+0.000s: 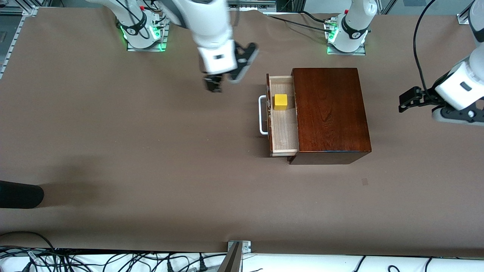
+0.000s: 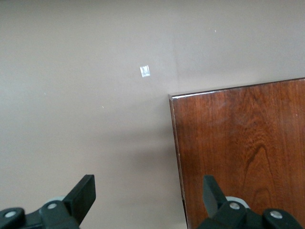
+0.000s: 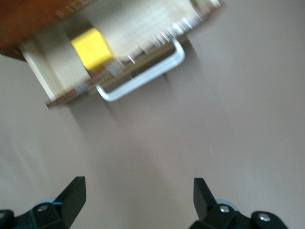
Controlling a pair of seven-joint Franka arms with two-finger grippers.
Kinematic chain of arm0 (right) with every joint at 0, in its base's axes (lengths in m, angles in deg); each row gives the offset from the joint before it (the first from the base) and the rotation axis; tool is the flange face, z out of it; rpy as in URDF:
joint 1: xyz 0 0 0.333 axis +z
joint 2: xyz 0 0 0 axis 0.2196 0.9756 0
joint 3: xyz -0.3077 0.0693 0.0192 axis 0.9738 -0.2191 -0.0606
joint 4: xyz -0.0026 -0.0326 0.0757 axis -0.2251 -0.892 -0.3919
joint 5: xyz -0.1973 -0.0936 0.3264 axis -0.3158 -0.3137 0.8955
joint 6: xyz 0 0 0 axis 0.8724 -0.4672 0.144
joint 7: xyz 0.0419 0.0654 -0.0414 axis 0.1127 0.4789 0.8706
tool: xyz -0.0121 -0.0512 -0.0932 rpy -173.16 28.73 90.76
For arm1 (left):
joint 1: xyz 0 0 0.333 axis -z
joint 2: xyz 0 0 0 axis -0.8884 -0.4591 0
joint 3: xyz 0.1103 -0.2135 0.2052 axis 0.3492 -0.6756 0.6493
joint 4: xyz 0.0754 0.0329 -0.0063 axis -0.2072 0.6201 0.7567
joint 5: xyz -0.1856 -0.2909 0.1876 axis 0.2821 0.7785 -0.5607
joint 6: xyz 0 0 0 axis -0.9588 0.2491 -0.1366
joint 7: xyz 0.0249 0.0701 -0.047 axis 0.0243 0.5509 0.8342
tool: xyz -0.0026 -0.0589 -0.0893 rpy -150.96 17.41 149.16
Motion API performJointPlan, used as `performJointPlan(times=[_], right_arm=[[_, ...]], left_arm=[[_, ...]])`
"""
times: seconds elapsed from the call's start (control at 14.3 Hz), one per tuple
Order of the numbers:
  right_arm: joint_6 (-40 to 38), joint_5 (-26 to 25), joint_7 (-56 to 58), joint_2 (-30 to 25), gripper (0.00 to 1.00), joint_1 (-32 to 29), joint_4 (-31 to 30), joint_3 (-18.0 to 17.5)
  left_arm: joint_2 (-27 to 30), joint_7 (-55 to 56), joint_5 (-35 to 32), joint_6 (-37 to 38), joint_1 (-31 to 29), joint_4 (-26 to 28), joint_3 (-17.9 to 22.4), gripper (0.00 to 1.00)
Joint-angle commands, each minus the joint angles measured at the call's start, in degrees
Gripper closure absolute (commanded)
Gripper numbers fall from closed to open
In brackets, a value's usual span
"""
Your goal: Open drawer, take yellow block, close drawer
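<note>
My right gripper [image 1: 217, 84] hangs wide open, empty, over bare bench [image 1: 151, 151] beside the drawer [image 1: 283, 130]. Drawer is pulled out; yellow block [image 1: 280, 102] sits inside. Left gripper [image 1: 410, 100] waits open past the box [image 1: 329, 113].

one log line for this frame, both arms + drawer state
drawer: open | yellow block: inside drawer | right gripper: open, over bare table off drawer front | left gripper: open, waiting past box
</note>
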Motion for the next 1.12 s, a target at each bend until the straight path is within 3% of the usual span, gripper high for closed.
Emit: performJointPlan(times=[0.0, 0.14, 0.56, 1.05], right_arm=[[1.8, -1.4, 7.1, 9.8, 0.0, 3.2, 11.4, 0.6], [3.3, -5.9, 8.4, 13.5, 0.0, 6.7, 15.3, 0.6], [6.7, -9.8, 11.2, 24.6, 0.0, 10.6, 23.5, 0.8], [8.9, -10.0, 12.2, 27.9, 0.0, 11.8, 25.0, 0.9]], left_arm=[[7.8, -0.7, 0.6, -7.2, 1.9, 11.0, 1.1, 0.0], [6.8, -0.9, 0.6, -5.8, 1.8, 10.3, 0.6, 0.0], [5.1, -0.7, 0.5, -3.4, 1.9, 7.9, -0.2, 0.0], [5.0, -0.8, 0.5, -0.9, 1.5, 7.5, -0.2, 0.0]])
